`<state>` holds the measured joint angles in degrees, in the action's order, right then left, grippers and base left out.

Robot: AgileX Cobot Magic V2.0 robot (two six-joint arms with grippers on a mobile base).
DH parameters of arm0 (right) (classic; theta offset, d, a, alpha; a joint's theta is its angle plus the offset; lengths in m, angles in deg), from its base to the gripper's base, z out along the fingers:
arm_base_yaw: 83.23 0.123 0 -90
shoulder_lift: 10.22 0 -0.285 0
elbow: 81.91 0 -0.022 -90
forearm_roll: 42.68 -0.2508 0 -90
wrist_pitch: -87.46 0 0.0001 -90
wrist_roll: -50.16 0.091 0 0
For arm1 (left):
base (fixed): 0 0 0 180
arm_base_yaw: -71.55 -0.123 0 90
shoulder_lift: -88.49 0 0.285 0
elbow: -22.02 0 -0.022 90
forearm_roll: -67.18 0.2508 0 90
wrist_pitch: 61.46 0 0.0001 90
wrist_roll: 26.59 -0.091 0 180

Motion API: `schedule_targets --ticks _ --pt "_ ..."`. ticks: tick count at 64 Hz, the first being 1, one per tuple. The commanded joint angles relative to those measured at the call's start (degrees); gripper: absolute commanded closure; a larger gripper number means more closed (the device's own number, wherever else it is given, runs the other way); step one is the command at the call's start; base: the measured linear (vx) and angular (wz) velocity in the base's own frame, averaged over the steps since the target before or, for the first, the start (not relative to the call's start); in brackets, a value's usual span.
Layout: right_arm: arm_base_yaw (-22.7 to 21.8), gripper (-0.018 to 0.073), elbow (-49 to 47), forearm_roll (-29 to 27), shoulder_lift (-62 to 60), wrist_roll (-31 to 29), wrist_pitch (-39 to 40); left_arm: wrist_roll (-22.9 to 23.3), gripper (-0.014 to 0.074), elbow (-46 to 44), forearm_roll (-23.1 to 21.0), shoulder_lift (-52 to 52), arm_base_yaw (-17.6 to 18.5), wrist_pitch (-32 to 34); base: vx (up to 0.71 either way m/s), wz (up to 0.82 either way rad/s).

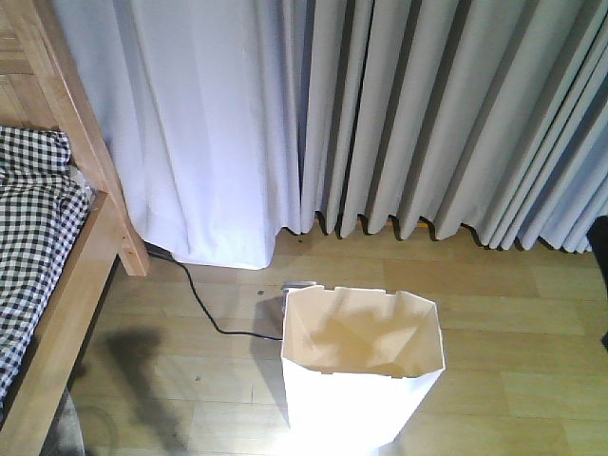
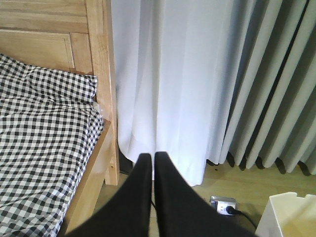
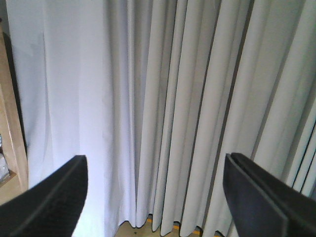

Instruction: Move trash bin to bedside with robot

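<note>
From the front view, the trash bin (image 1: 363,366) stands upright on the wooden floor (image 1: 513,313), near the curtains (image 1: 380,114) and well apart from the bed (image 1: 52,237) at the left. It is white, thin-walled plastic with smooth sides and a cut-corner rim, and it looks empty. A black cable (image 1: 204,309) runs across the floor from the curtain hem toward a small socket box (image 1: 297,286) just behind the bin. Only a black part of the right arm shows at the right edge, clear of the bin, so the bin sits free. Judging by the gap to the bed frame, it is not yet at the bedside.

The left wrist view looks over the left gripper (image 2: 152,163), whose black fingers (image 2: 140,187) lie pressed together, nothing between them. Beyond them are the bed's light wooden post and panelled headboard, the black-and-white checked bedding (image 2: 44,148) lying soft and creased, and the white curtain. The socket box (image 2: 224,204) sits on the floor, and a corner of the bin (image 2: 291,215) shows at the lower right, apart from the fingers.

In the right wrist view, the right gripper (image 3: 155,192) is spread wide, one matte black finger at each lower corner, empty. It faces only the pleated grey-white curtain (image 3: 173,98), with a strip of bed wood at the left edge.
</note>
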<state>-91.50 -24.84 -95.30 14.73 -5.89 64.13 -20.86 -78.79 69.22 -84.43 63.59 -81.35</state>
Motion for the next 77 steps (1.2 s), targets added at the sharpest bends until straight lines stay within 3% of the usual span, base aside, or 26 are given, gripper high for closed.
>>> schedule_targets --ticks 1,7,11,15,21,23,68,72,77 --pt "-0.2 0.0013 -1.2 -1.5 0.4 -0.4 2.5 0.2 0.0603 0.2 -0.1 -0.8 0.2 3.8 0.00 0.00" --pt "-0.2 0.0033 -1.2 -1.7 0.6 -0.4 2.2 0.2 0.0603 0.2 -0.1 -0.8 0.2 3.8 0.00 0.00" --pt "-0.2 0.0110 -1.2 -1.5 0.6 -0.4 3.1 0.2 0.0603 0.2 -0.1 -0.8 0.2 3.8 0.00 0.00" --pt "-0.2 0.0249 -1.2 -1.6 0.6 -0.4 4.2 0.2 0.0603 0.2 -0.1 -0.8 0.2 3.8 0.00 0.00" --pt "-0.2 0.0527 -1.2 -2.8 0.6 -0.4 4.9 0.2 0.0603 0.2 -0.1 -0.8 0.2 3.8 0.00 0.00" --pt "-0.2 0.0576 -1.2 -3.5 0.6 -0.4 5.0 0.2 0.0603 0.2 -0.1 -0.8 0.2 3.8 0.00 0.00" --pt "-0.2 0.0568 -1.2 -4.5 0.6 -0.4 5.0 0.2 0.0603 0.2 -0.1 -0.8 0.2 3.8 0.00 0.00" --pt "-0.2 0.0568 -1.2 -2.9 0.1 -0.4 5.2 0.2 0.0603 0.2 -0.1 -0.8 0.2 3.8 0.00 0.00" --pt "-0.2 0.0568 -1.2 3.2 -0.8 2.6 5.1 0.2 0.0603 0.2 -0.1 -0.8 0.2 3.8 0.00 0.00"
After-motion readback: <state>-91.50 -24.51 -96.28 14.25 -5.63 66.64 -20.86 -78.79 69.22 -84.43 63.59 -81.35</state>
